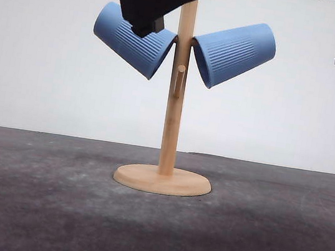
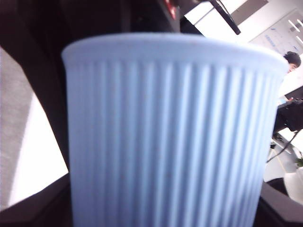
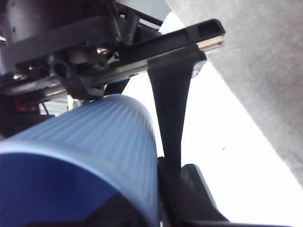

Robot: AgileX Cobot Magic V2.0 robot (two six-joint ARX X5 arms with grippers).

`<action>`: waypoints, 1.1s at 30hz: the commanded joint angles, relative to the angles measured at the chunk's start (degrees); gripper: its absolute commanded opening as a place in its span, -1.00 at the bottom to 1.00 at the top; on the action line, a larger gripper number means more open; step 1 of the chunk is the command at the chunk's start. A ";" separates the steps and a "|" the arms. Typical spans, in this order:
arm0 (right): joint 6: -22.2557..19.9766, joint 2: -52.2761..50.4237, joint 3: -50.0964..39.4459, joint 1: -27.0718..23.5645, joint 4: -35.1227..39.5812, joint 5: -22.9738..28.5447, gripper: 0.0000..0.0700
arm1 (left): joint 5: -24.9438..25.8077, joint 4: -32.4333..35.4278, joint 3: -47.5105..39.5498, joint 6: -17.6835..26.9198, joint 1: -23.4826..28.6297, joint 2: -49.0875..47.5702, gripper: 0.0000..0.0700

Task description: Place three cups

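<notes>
Hanging: left claw [image 1: 146, 22] grips third cup [image 1: 133, 39] above pegged stand [image 1: 175, 101].
Handling: light, rigid, ribbed; hold mid-wall.
Right claw [image 3: 163, 165]: clamps the same cup [image 3: 85, 161].

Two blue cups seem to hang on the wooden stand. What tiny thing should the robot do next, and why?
Probably open the left tool and let go. The third cup it seems to grip is already held by the right tool too, not yet on the stand.
</notes>
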 commanded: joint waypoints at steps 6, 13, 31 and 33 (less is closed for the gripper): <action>0.02 0.46 1.22 0.68 0.90 -2.86 -1.00 | 0.91 0.55 0.46 -0.44 0.00 0.04 0.20; -0.27 0.44 1.22 0.36 1.03 -2.72 -0.68 | 0.80 0.59 0.46 -2.16 0.02 0.02 0.21; -4.58 0.39 1.25 -9.26 0.99 -2.75 -0.17 | -4.12 0.49 0.66 -6.74 1.50 0.02 0.21; -5.61 0.39 1.25 -11.15 0.62 -2.91 -0.17 | -4.20 0.25 0.66 -6.86 1.94 0.02 0.21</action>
